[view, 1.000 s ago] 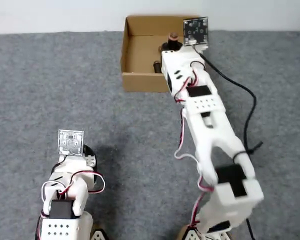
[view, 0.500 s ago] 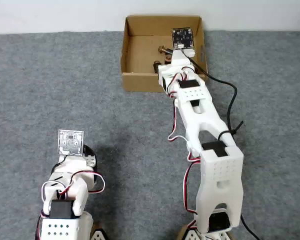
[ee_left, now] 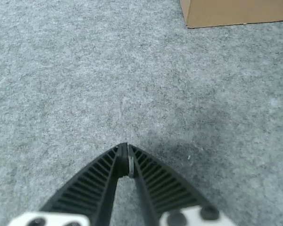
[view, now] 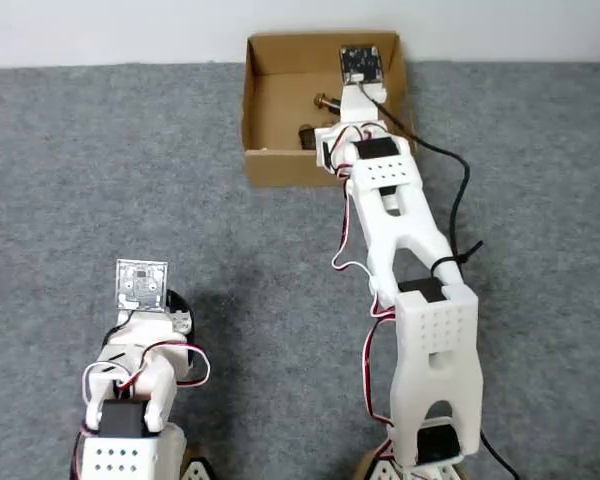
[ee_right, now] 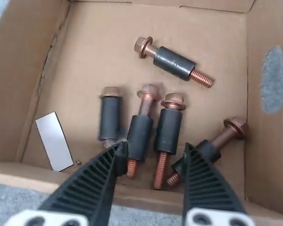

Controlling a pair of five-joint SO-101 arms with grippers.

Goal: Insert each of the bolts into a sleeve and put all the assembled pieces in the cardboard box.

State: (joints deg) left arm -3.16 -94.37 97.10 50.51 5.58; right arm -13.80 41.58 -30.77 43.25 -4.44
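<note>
Bolts (ee_right: 143, 46), five, in one cardboard box (ee_right: 20, 70)

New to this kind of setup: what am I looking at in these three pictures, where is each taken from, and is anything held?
Two small white robot arms sit side by side at a grey carpeted table. The high view looks down on both; the other two come from a camera on each wrist. The left arm is folded near its base, its left gripper shut above bare carpet. The right arm stretches to the cardboard box, its right gripper open over five copper bolts lying inside, four clearly in dark sleeves. Neither gripper holds anything.
</note>
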